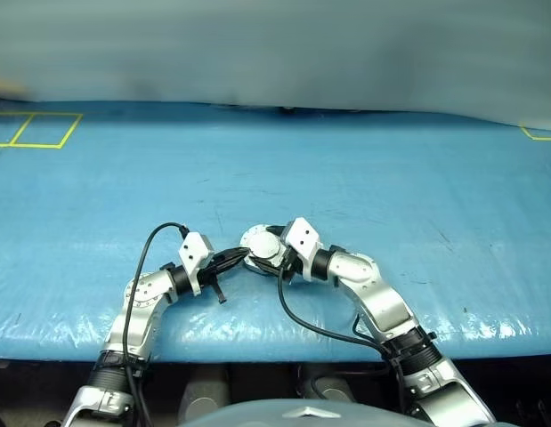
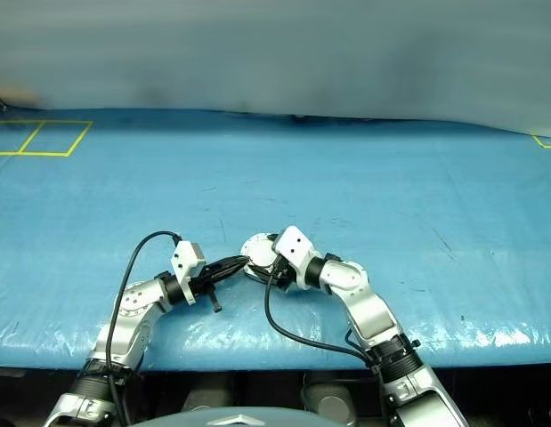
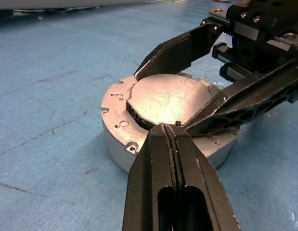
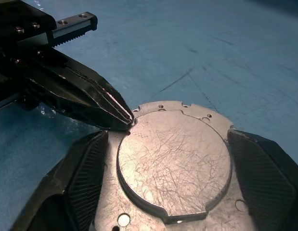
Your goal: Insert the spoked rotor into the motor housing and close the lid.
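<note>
We see the lid (image 4: 175, 161) as bare grey metal, its flat face dulled by a web of fine scratches yet catching a bright glare. The housing (image 3: 117, 144) beneath looks like silvery metal too, with a smoother satin wall and small drilled holes along its rim. The left gripper (image 3: 172, 132) has matt black fingers that look like plastic; the right gripper (image 4: 168, 178) has finely textured black pads (image 4: 88, 175). The table (image 1: 364, 169) wears a blue covering, faintly glossy, scuffed with dark scratches.

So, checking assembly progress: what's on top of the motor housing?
The lid lies closed on the motor housing, with a dark gap at one edge. Whatever is inside stays hidden.
</note>
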